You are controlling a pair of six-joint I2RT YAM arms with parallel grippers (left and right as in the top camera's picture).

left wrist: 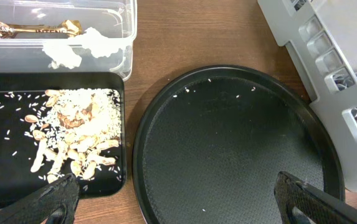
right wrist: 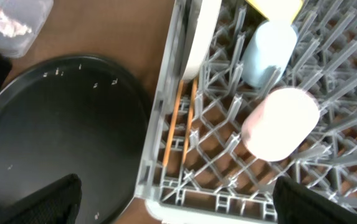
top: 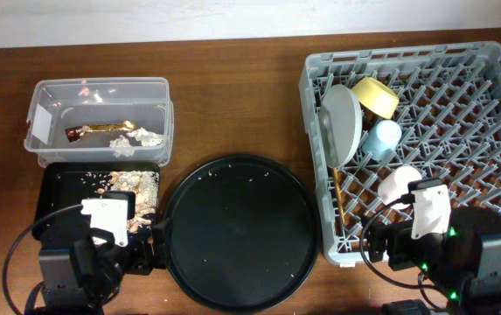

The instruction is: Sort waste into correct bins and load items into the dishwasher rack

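The grey dishwasher rack (top: 495,61) holds the grey-green plate (top: 343,122) on edge, the yellow bowl (top: 375,96), the blue cup (top: 383,137), the pink cup (top: 399,184) and the chopsticks (top: 338,194). The clear tub (top: 101,91) holds the brown-and-gold wrapper (top: 101,129) and white tissue (top: 136,140). The shallow black tray (top: 62,185) holds tan food scraps (top: 132,182). My left gripper (left wrist: 178,202) is open and empty above the round tray's near-left edge. My right gripper (right wrist: 178,202) is open and empty over the rack's near-left corner (right wrist: 166,199).
A large round black tray (top: 237,229) with a few crumbs lies between the black tray and the rack. Both arm bases sit at the table's front edge.
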